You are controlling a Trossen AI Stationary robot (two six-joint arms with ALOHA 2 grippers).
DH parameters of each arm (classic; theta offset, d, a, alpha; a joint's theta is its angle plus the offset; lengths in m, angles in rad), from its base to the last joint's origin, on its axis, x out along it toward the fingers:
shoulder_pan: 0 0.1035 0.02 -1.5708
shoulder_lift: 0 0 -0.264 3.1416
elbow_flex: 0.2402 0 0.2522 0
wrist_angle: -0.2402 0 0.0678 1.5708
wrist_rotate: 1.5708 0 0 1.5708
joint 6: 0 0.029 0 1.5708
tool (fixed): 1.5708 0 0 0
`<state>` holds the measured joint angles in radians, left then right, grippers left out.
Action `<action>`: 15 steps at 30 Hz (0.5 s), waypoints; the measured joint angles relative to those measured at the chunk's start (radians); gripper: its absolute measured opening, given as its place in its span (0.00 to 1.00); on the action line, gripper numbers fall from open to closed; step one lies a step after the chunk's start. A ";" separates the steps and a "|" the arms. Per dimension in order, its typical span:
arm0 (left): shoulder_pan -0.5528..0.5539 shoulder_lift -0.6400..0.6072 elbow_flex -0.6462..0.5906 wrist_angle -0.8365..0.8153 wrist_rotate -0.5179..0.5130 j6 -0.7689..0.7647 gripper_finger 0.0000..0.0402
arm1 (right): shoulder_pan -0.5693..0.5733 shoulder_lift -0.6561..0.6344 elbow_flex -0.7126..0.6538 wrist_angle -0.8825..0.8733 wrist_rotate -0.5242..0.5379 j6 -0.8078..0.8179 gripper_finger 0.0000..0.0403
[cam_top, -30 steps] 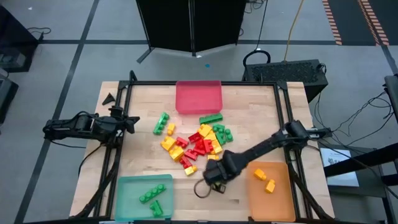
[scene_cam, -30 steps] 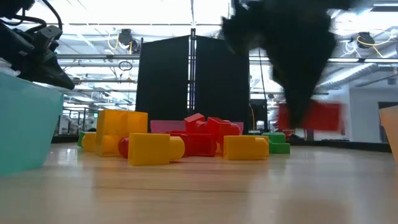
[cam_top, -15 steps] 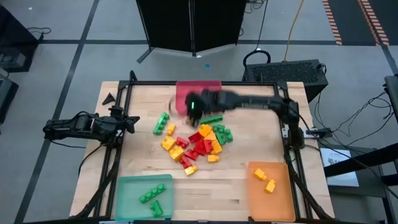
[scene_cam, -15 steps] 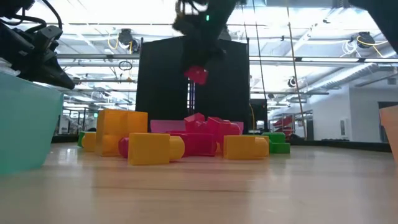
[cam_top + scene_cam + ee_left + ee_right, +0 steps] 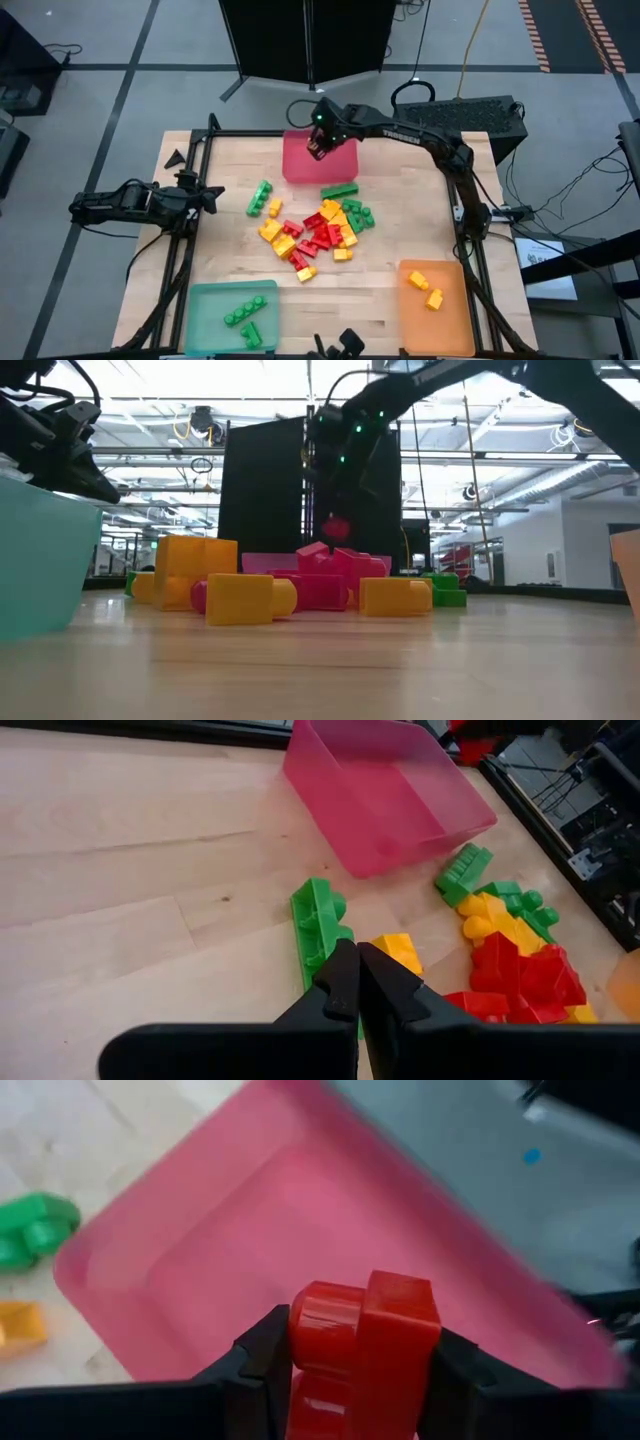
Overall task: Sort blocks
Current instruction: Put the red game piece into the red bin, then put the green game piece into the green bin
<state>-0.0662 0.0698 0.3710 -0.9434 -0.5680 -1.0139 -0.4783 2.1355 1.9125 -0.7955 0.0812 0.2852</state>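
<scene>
My right gripper [image 5: 316,148] hangs above the red tray [image 5: 342,166] at the table's far middle, shut on a red block [image 5: 365,1330], which also shows in the low view as a red block [image 5: 336,527] in the air. A pile of red, green and yellow-orange blocks [image 5: 318,228] lies on the wood at the table's centre. A green block and a yellow one [image 5: 264,199] lie to the pile's left. My left gripper [image 5: 357,968] waits shut at the table's left edge, pointing toward the pile. My right gripper pinches the red block between its two fingers, one finger [image 5: 262,1352] on each of two opposite sides [image 5: 302,1342]. The fingers slant down from above. The block is lifted clear, over the inside of the red tray.
A green tray [image 5: 205,300] with green blocks stands at the near left. An orange tray [image 5: 440,318] with two yellow-orange blocks stands at the near right. A black frame [image 5: 455,190] borders the table. Bare wood lies between the pile and the near trays.
My right gripper has swung from the table's near edge, between the green and orange trays, across the pile toward the far edge. It has risen a little and rolled, staying shut on the red block, which now hangs over the red tray.
</scene>
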 joint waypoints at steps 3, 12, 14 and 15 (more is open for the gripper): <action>0.000 0.000 0.000 0.000 0.001 0.000 0.01 | -0.003 0.039 0.000 -0.001 -0.038 0.001 0.34; 0.000 0.000 0.000 0.000 0.002 0.000 0.01 | 0.002 0.004 0.005 -0.018 -0.098 -0.007 0.74; 0.000 0.000 0.000 -0.001 0.002 0.000 0.01 | 0.002 -0.042 0.016 -0.034 -0.091 -0.028 0.75; 0.000 0.000 0.000 0.000 0.002 0.000 0.01 | 0.006 -0.066 0.022 -0.054 -0.090 -0.036 0.75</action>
<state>-0.0660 0.0700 0.3710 -0.9434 -0.5659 -1.0138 -0.4727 2.0691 1.9346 -0.8494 -0.0087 0.2489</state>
